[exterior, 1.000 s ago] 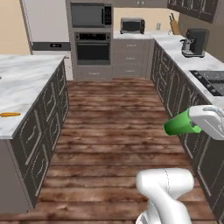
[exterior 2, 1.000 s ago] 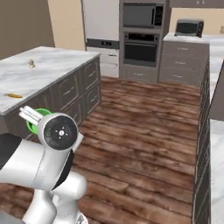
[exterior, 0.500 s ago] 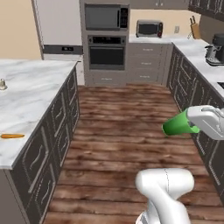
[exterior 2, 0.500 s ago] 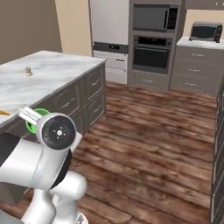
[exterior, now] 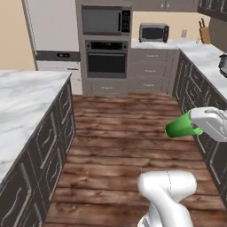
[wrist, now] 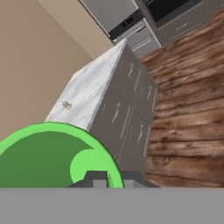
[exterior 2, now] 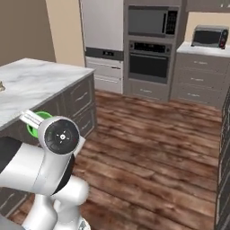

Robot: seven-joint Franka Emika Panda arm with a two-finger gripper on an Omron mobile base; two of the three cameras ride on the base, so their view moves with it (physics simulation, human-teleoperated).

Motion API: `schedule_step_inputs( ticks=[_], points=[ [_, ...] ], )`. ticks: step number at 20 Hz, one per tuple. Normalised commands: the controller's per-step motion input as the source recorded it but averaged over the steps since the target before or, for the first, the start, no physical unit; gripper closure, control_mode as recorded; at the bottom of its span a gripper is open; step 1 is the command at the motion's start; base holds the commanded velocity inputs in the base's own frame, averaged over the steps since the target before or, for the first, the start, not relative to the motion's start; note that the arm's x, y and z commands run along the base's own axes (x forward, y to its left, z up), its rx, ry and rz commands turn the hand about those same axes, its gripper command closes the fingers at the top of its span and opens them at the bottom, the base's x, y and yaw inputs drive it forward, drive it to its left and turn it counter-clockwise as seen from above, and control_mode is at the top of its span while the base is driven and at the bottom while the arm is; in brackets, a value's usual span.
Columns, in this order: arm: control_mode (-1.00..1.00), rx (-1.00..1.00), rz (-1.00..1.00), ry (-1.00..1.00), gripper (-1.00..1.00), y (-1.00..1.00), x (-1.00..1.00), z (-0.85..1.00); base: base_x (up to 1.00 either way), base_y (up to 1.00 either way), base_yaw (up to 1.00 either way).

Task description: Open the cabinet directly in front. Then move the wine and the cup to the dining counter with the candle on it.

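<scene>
My gripper (exterior: 196,127) is shut on the cup (exterior: 179,127), a bright green tapered cup held on its side over the wooden floor. In the hand view the cup's (wrist: 48,159) open rim takes up the lower left, just above my gripper (wrist: 113,180). From the right base view only a green edge of the cup (exterior 2: 32,130) shows behind my arm. The dining counter (exterior: 20,104), a marble-topped island over dark drawers, lies to my left (exterior 2: 42,78). A small pale thing (wrist: 66,105) stands on its top, too small to name. The cabinet and the wine are out of view.
A built-in oven (exterior: 106,60) with a microwave above it and a tall fridge (exterior: 51,40) stand at the far wall. A toaster oven (exterior: 154,32) sits on the back worktop. Dark drawers (exterior: 195,88) line the right side. Wooden floor (exterior: 124,133) runs between.
The whole picture has shifted: the base has turned and the island now fills more of the left side. The cup stays in my shut gripper, at the same place relative to the arm.
</scene>
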Motion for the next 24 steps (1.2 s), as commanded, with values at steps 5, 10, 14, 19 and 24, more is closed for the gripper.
schedule_step_inputs(
  ticks=[5,10,14,19,24],
  points=[
    [1.00,0.00,0.00,0.00,1.00,0.00,0.00,0.00,1.00,-0.25,0.20],
    [1.00,0.00,0.00,0.00,1.00,0.00,0.00,0.00,0.77,-0.21,0.73],
    [1.00,0.00,0.00,0.00,1.00,0.00,0.00,0.00,0.53,-0.22,0.80],
    [1.00,0.00,0.00,0.00,1.00,0.00,0.00,0.00,0.19,-0.15,0.89],
    [1.00,0.00,0.00,0.00,1.00,0.00,0.00,0.00,0.25,-0.26,0.84]
  ],
)
